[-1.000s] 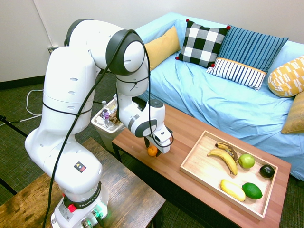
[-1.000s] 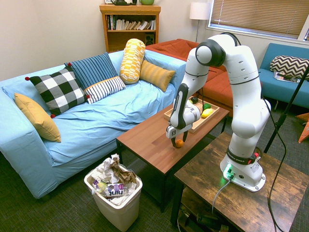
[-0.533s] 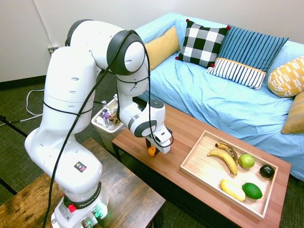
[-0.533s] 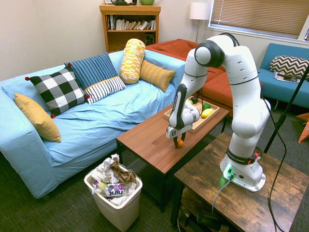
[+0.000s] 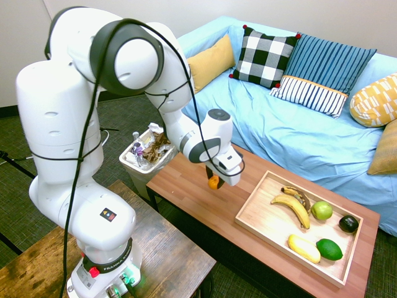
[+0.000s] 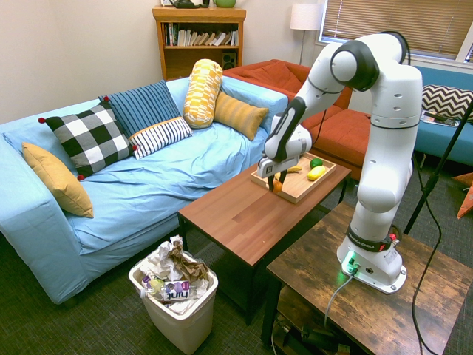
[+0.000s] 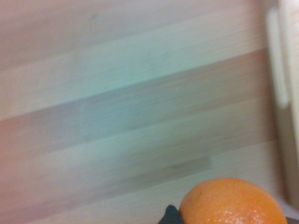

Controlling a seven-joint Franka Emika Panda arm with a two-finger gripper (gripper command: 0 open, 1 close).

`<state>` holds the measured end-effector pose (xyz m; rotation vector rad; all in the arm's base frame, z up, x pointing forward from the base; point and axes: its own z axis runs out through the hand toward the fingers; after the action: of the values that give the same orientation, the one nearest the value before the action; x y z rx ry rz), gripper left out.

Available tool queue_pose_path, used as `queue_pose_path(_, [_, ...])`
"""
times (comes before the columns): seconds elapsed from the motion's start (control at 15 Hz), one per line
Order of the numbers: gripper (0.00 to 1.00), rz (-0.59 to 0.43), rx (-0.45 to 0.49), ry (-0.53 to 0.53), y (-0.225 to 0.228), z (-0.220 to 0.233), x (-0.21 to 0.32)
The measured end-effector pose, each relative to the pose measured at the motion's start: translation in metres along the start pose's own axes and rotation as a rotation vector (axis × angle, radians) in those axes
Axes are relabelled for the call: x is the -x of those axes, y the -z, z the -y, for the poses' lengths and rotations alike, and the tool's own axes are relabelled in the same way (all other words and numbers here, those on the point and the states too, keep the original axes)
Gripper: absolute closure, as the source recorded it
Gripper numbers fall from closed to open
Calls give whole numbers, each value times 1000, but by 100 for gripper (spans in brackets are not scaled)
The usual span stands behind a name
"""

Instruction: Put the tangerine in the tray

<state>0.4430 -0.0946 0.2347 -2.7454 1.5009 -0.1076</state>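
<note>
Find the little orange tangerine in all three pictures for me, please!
First exterior view: near the middle, held in the gripper, left of the wooden tray.
Second exterior view: right of the middle, under the robot's wrist.
Wrist view: at the bottom edge, right of the middle, big and close.
Shared landmark: the tray's rim, in all three.

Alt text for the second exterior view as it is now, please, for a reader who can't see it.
A white robot arm's gripper holds a tangerine by the near end of a light-wood tray on a reddish-brown table. A yellow fruit and a green one lie in the tray; a blue-covered sofa stands alongside.
</note>
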Motion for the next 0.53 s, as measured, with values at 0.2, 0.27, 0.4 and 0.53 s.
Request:
queue_pose_path(0.2, [100,-21,-13,-119,36,-26,-64])
queue_pose_path(0.27, [100,-28,-6,-159,34,-36,-83])
queue_pose_path(0.4, [100,-24,32,-237,11,-54,-117])
queue_pose_path(0.53, [100,-18,67,-312,-21,-61,-144])
